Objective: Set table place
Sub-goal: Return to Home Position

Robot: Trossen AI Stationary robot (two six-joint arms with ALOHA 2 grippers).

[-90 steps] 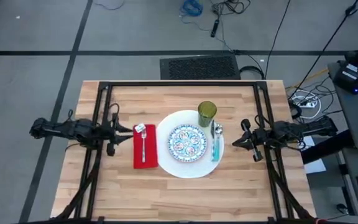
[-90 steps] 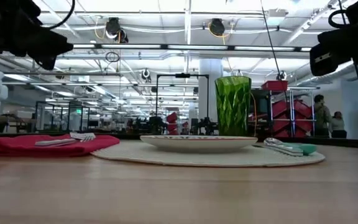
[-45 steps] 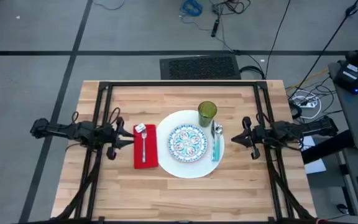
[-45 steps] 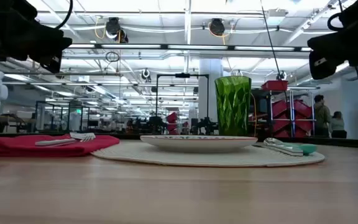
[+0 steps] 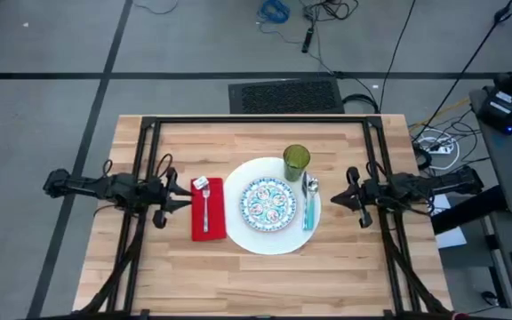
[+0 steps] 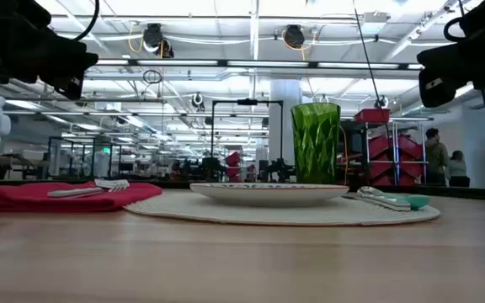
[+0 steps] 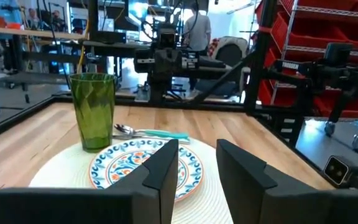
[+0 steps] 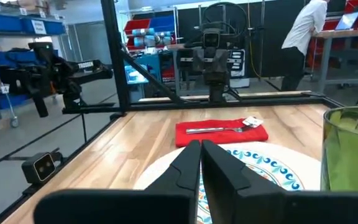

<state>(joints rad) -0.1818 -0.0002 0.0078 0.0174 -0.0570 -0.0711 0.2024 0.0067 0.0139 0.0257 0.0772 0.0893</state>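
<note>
Two arms are logged above the table [image 5: 265, 284], one by its left edge and one by its right. Compared with a second ago, both are only slightly shifted. Compared with half a second ago, nothing is altered. The movement is therefore judged all but finished, and the place complete.

Left gripper [image 5: 181, 197]: held just beside the napkin, on the side toward the left edge. Its jaws are parted by a moderate gap and nothing is gripped.

Right gripper [image 5: 345, 197]: held just beside the mat, on the side toward the right edge. Its jaws are closed to a thin slit and nothing is gripped.

Place, mid-table:
- White round mat [image 5: 238, 227]: flat, thin, concentrically ribbed.
- Blue-patterned plate [image 5: 268, 203]: shallow, glazed, centred on the mat.
- Red napkin [image 5: 198, 224]: soft cloth folded to a rectangle, laid just beside the mat toward the left edge.
- Fork [image 5: 205, 206]: bright metal, laid lengthwise on the napkin.
- Spoon [image 5: 309, 206]: teal handle and metal bowl, laid on the mat between the plate and the right edge.
- Tumbler [image 5: 296, 162]: olive-green, translucent, faceted, set upright on the mat toward the far edge.
</note>
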